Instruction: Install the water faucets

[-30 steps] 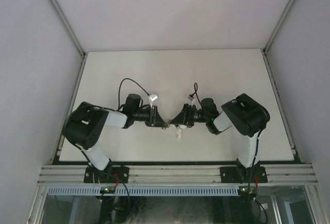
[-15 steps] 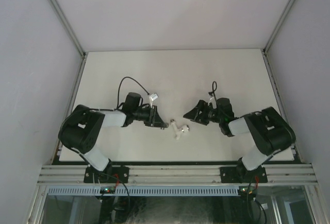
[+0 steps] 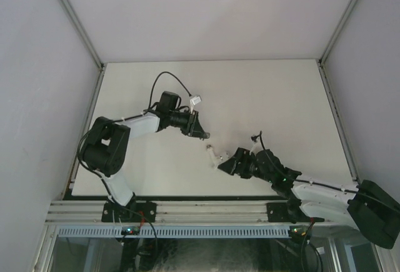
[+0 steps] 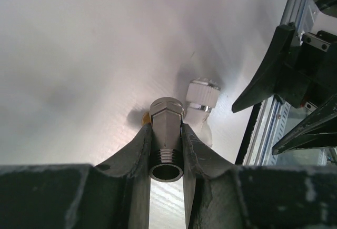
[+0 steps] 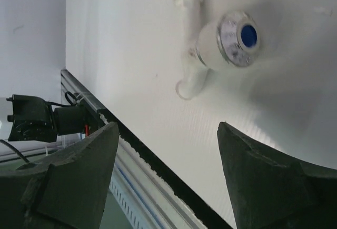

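Left claw (image 4: 166,143) pinches a silvery, threaded, hex-bodied metal fitting (image 4: 167,114).

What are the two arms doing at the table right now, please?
The left gripper is shut on a short grey threaded metal fitting, holding it just above the white table. A white bent plastic tap with a blue-dotted cap lies loose on the table close by. The right gripper is open beside the tap and holds nothing. The two parts are not yet joined.
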You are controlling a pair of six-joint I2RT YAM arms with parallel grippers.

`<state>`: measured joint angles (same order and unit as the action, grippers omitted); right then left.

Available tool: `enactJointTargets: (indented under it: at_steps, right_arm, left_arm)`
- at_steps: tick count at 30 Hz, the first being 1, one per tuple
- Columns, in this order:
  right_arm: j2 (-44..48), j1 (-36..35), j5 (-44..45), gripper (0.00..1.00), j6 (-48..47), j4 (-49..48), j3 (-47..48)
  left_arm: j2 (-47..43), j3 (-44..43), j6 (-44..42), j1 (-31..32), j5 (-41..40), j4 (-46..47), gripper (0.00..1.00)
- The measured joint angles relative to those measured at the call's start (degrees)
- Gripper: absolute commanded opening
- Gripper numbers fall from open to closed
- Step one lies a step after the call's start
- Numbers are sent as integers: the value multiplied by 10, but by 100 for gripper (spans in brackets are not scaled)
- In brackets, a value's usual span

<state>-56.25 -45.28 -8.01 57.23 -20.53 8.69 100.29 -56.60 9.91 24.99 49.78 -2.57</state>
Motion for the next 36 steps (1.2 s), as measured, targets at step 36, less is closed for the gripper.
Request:
enactJointTargets:
  at_steps: [36]
  right_arm:
    - [-300, 174, -174, 70, 10, -79, 144]
  left_arm:
    - [73, 17, -30, 17, 40, -24, 0]
